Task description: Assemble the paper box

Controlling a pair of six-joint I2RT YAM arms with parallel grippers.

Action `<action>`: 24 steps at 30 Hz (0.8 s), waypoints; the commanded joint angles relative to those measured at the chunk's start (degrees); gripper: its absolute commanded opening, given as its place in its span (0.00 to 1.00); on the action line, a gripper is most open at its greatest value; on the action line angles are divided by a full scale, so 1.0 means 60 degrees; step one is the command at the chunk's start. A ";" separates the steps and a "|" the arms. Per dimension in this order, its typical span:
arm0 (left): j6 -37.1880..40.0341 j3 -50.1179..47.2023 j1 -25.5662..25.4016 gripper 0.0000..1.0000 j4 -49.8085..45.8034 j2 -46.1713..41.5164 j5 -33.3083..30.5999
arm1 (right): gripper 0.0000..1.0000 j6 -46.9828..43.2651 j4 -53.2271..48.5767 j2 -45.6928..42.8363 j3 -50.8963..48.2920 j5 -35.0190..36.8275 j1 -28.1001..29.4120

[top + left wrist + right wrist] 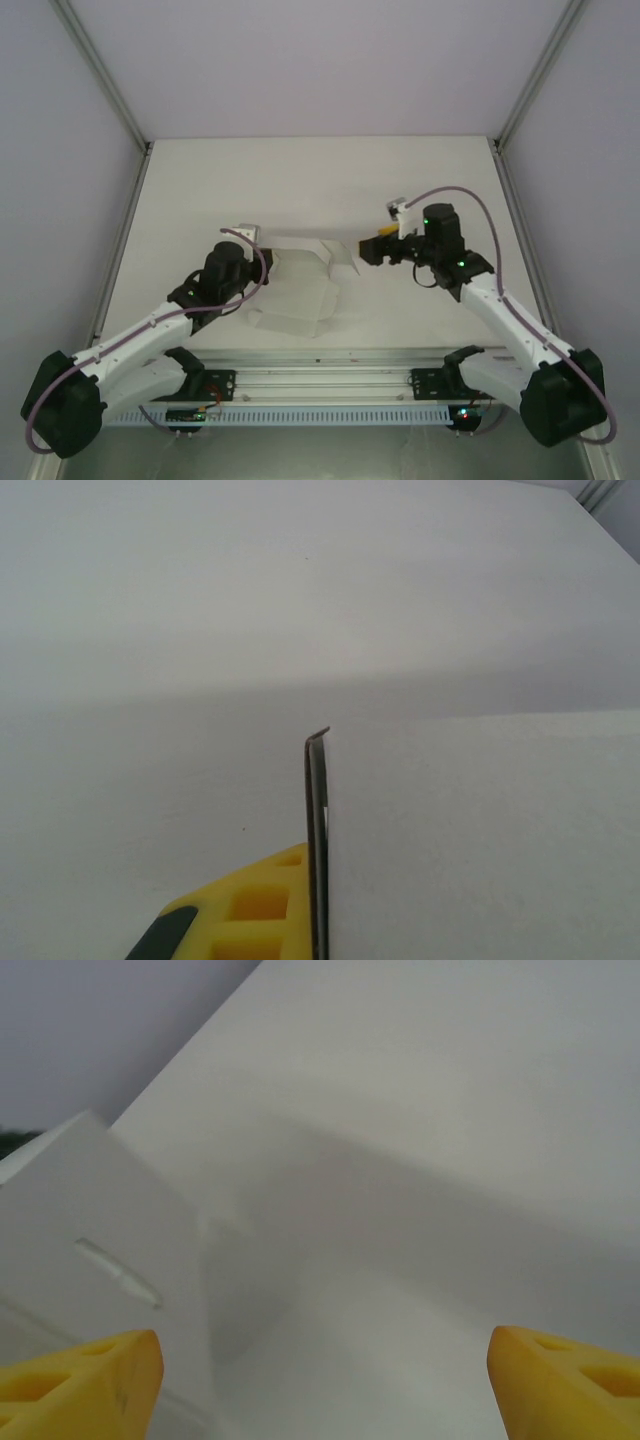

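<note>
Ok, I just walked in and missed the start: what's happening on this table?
Two robot arms are folding a white paper box, for now a partly folded sheet lying mid-table. The left gripper is pinched on the sheet's left edge. The right gripper is open at the raised flap on the right side, not gripping it.

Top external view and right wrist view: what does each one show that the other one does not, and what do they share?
Top external: the left claw at the left edge of the paper box, and the sheet's whole part-folded outline. Right wrist: a narrow slot cut in a box panel, and the right claw with yellow fingers wide apart. Shared: the paper box, the right claw beside its flap, the white table.
</note>
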 commanded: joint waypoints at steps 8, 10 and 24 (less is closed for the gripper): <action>-0.0254 0.0341 0.0035 0.00 0.0508 0.0444 -0.0064 | 0.86 -0.0176 0.1453 0.1843 0.0498 -0.1052 0.1705; -0.0258 0.0362 0.0035 0.00 0.0655 0.0596 0.0137 | 0.86 -0.0133 0.1690 0.2150 0.0573 -0.0296 0.1960; -0.0542 0.0870 0.0035 0.00 -0.0235 0.1017 -0.0655 | 0.80 -0.0649 0.0262 0.1716 0.0890 0.2126 0.2490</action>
